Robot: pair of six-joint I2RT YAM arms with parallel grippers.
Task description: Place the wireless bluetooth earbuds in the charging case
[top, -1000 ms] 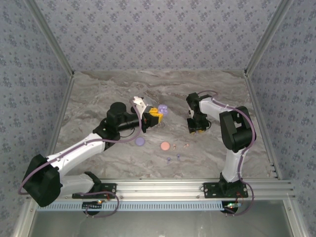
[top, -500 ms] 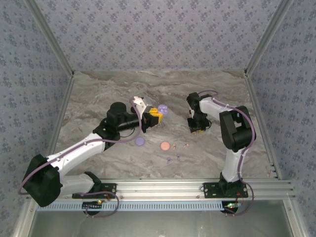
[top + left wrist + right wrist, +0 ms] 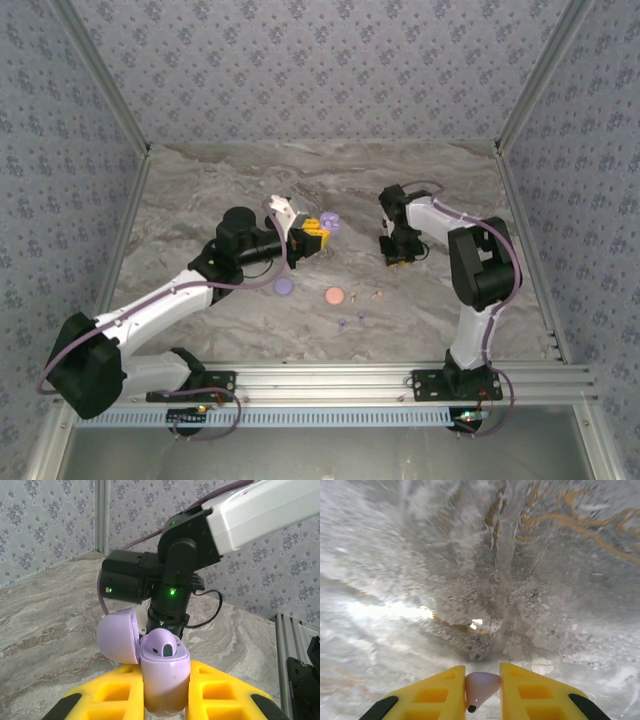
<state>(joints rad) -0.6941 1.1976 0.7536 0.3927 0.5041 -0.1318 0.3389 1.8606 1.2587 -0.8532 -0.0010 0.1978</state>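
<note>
My left gripper [image 3: 312, 236] [image 3: 166, 695] is shut on a lilac charging case [image 3: 330, 223] [image 3: 165, 672] and holds it upright above the table. The case's lid [image 3: 119, 635] is flipped open to the left, and one lilac earbud [image 3: 162, 644] sits in it. My right gripper [image 3: 397, 258] [image 3: 482, 682] hangs low over the marble table to the right, its yellow fingers [image 3: 432, 695] closed on a small lilac earbud [image 3: 481, 686] whose dark tip points back toward the camera. The right arm shows in the left wrist view, just behind the case.
On the table between the arms lie a round lilac case [image 3: 284, 286] and a round pink case [image 3: 334, 296]. Tiny pink earbuds [image 3: 352, 295] [image 3: 378, 295] and lilac earbuds [image 3: 342, 322] [image 3: 360, 317] lie near them. Patterned walls enclose the table on three sides.
The right gripper's jaws have closed in, and its wrist has shifted slightly. The left arm and its case have not moved.
</note>
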